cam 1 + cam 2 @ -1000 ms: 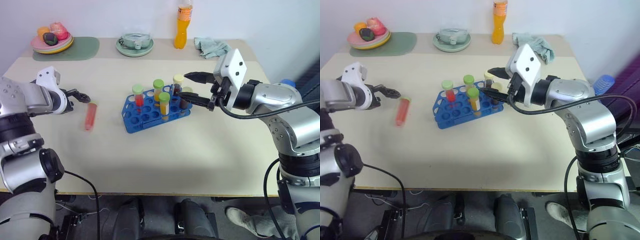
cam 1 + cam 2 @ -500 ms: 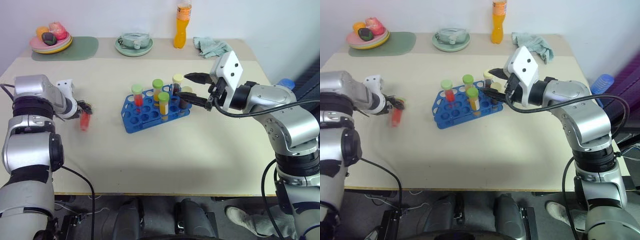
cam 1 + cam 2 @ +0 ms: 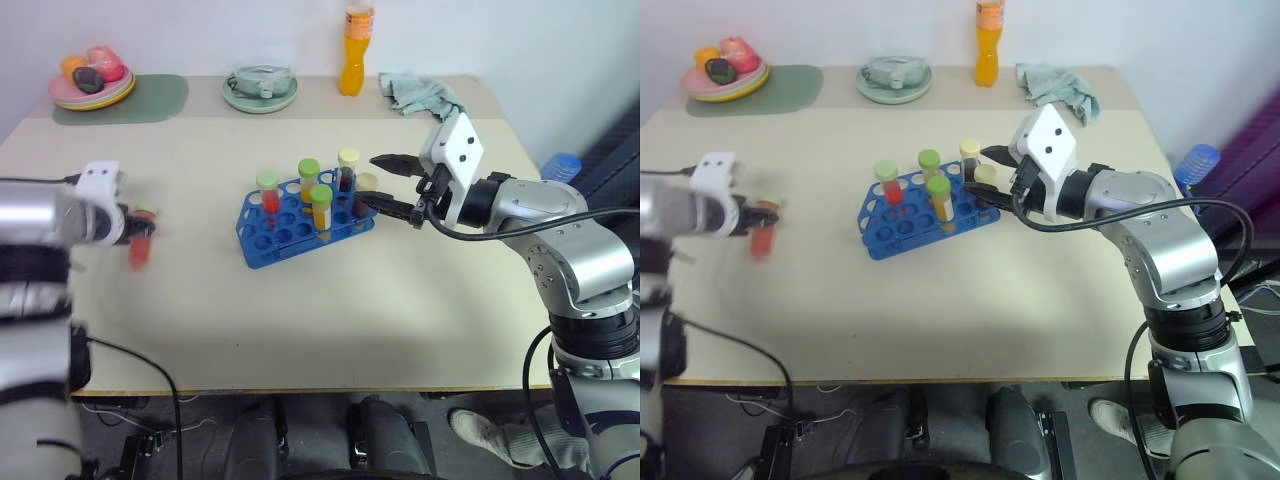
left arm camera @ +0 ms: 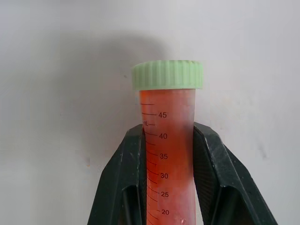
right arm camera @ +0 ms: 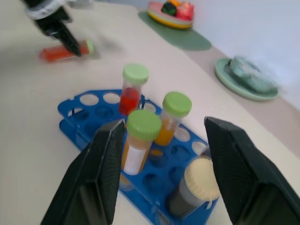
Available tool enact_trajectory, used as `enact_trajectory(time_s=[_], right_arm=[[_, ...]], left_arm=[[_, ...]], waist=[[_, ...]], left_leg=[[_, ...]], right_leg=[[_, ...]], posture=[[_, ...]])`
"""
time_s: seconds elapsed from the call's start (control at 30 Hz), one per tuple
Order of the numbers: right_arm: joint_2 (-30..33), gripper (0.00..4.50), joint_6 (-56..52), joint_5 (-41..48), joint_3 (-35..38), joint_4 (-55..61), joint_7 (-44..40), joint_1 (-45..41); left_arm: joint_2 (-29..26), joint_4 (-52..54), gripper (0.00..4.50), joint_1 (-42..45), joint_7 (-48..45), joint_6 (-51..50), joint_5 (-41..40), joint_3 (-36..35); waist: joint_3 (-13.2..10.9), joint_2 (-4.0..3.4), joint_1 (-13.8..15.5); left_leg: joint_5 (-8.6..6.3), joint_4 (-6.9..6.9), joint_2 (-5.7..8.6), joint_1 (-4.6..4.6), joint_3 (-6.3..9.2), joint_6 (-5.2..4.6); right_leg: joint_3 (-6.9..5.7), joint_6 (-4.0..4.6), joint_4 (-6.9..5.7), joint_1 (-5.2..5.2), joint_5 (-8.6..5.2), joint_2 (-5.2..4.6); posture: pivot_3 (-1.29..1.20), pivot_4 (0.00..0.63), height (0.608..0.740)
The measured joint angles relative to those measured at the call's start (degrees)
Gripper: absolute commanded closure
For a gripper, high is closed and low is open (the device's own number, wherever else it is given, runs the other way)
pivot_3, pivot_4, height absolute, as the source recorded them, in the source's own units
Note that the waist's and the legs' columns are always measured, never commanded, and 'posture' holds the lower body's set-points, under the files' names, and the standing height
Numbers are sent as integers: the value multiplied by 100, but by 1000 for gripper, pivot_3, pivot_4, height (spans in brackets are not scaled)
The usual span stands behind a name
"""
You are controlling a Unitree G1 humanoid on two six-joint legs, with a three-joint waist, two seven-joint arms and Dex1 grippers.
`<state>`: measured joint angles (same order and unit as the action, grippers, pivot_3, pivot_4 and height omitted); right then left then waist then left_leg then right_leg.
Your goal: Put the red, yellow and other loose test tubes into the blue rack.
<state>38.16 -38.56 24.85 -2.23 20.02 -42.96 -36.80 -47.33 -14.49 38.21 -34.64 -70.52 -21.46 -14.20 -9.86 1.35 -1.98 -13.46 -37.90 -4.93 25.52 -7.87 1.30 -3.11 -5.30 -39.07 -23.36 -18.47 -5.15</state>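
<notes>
My left gripper is shut on a red test tube with a green cap, near the table's left edge and low over it. The blue rack stands mid-table. It holds a red tube, two orange-yellow tubes with green caps, and two dark tubes with cream caps. My right gripper is open at the rack's right end. Its fingers stand on either side of the nearer cream-capped tube.
Along the back edge are a plate of fruit on a green mat, a plate with a cloth, an orange bottle and a teal rag. A blue object sits beyond the table's right edge.
My left gripper came down onto the red tube lying on the table and shut on it. The tube now sits further left. The right gripper kept its place.
</notes>
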Motion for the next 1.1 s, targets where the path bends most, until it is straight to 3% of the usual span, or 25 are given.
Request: enact_trajectory(time_s=[0.07,0.17,0.27,0.37,0.57,0.9,1.1], right_arm=[[-33,1763,13,9,27,20,30,104],[-32,1763,16,11,104,110,100,379],[-49,1763,95,-4,165,119,160,887],[-116,1763,435,-3,341,91,117,1418],[-241,1763,910,36,756,137,159,2373],[-434,1763,1040,-34,1187,1044,866,3339],[-639,1763,1047,-153,1194,1474,1322,3712]], left_arm=[[492,1256,3775,-910,-410,433,-736,-1039],[689,2253,3775,-1703,-741,924,-1214,-1704],[1353,2765,3775,-1939,-923,1562,-1784,-2112],[1809,2744,3775,-1904,-1019,2457,-1757,-1880],[2536,2189,3775,-1323,-1575,3923,-1604,-756],[2781,-81,3775,-334,-2702,5663,-1223,16],[2870,-867,3775,-27,-3297,6023,-1084,406]], waist=[[-1,6,75],[2,8,107],[4,10,181],[6,14,200],[6,14,252],[7,12,225],[6,12,245]], left_leg=[[0,-13,0,2,5,-1],[-2,-14,3,-10,4,-4],[-5,-16,10,-15,3,-8],[-8,-16,13,-15,2,-13],[-10,-12,17,-15,-2,-17],[-9,-12,13,-16,0,-16],[-9,-13,14,-14,1,-16]], right_leg=[[-5,1,-4,6,0,-2],[-4,1,-3,21,1,-3],[-14,1,8,41,0,-6],[-14,0,14,45,1,-5],[-12,-1,20,43,1,-3],[-14,-1,20,42,1,4],[-14,-1,21,43,1,4]], posture=[[0,150,740],[0,150,740],[0,150,740],[0,150,740],[0,150,740],[0,150,740],[0,150,740]])
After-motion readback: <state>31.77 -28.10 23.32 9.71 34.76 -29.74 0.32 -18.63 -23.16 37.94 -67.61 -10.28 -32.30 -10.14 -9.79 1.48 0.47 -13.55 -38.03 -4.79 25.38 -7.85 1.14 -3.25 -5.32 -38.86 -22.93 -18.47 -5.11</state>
